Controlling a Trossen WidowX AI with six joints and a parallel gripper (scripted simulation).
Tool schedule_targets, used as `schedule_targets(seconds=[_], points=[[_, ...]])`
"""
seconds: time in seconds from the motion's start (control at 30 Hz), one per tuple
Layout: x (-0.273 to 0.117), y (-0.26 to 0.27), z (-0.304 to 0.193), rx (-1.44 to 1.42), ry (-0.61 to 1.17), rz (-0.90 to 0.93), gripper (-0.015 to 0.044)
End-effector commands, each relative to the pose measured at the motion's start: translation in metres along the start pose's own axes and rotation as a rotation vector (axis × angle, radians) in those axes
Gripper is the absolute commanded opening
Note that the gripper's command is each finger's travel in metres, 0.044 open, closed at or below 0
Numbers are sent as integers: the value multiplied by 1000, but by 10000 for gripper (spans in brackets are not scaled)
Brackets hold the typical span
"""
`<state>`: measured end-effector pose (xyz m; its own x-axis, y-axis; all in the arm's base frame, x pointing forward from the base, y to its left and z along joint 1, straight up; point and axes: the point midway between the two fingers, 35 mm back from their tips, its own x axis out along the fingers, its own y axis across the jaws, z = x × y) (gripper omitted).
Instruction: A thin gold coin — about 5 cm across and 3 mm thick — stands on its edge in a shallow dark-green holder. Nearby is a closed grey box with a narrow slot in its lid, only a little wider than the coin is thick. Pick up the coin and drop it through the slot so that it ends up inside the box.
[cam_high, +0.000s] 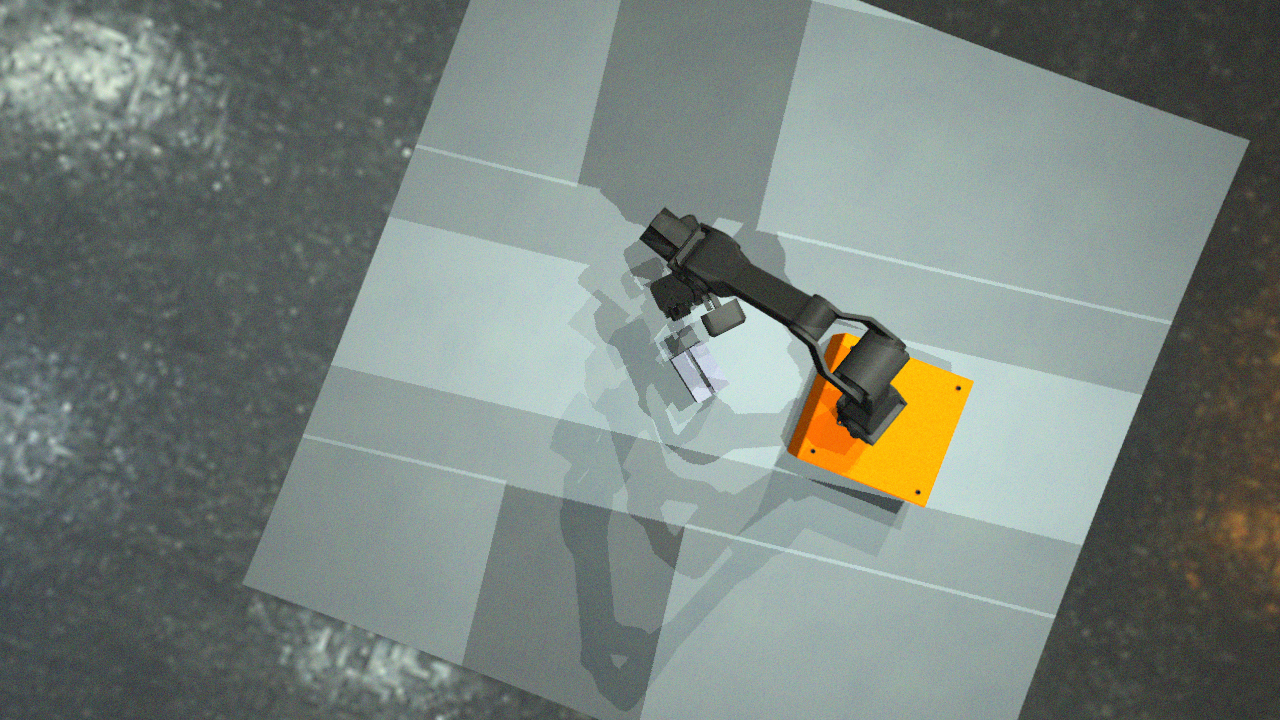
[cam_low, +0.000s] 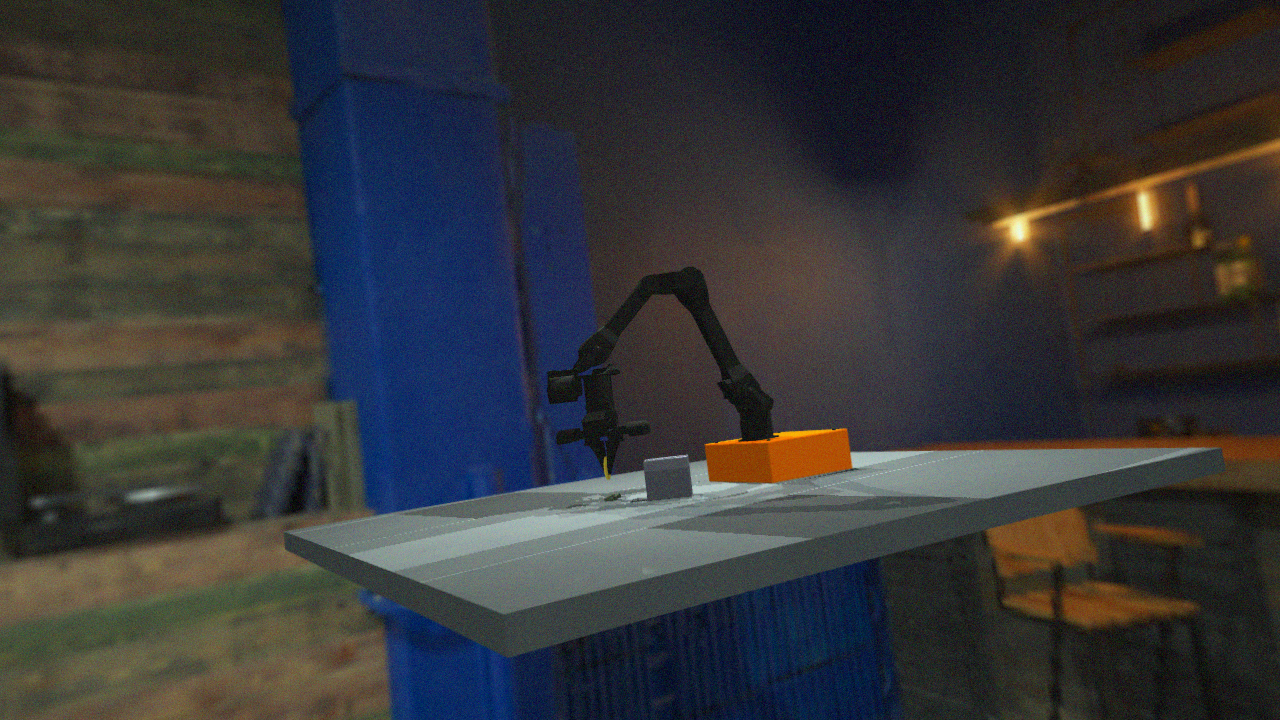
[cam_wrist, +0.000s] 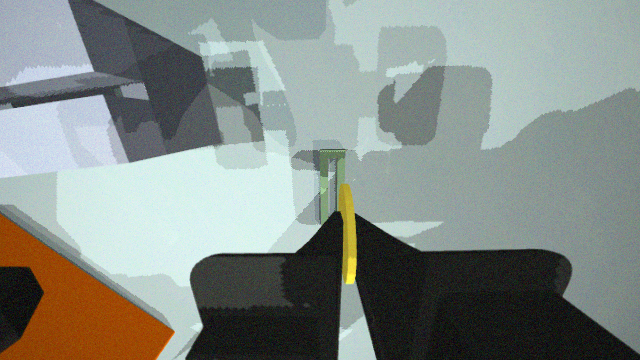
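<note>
My gripper (cam_wrist: 342, 218) is shut on the gold coin (cam_wrist: 349, 255) (cam_low: 606, 469), which stands upright between the fingertips, its thin edge facing the wrist camera. In the exterior view the coin hangs a little above the table, clear of the holder (cam_low: 612, 496). The dark-green holder (cam_wrist: 331, 154) shows an empty groove in the wrist view; its near end is hidden by the fingers. The grey box (cam_high: 704, 362) (cam_low: 667, 478) (cam_wrist: 45, 135) stands close by, at the upper left of the wrist view. Its slot shows as a dark line across the lid. The arm hides the coin in the top view.
The orange base block (cam_high: 930, 420) (cam_low: 810, 452) (cam_wrist: 90, 305) carries the arm, on the far side of the box from the holder in the exterior view. Arm shadows cross the grey table (cam_high: 895, 626) (cam_low: 716, 555) around the box and holder.
</note>
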<state>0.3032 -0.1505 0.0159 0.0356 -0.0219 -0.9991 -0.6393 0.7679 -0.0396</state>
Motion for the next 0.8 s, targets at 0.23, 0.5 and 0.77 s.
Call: schedule_targets(seconds=[0.23, 0.5, 0.77], points=[[-28, 0, 0, 5, -5, 0, 0], [-48, 2, -1, 5, -5, 0, 0], [-55, 3, -1, 90, -5, 1, 0]])
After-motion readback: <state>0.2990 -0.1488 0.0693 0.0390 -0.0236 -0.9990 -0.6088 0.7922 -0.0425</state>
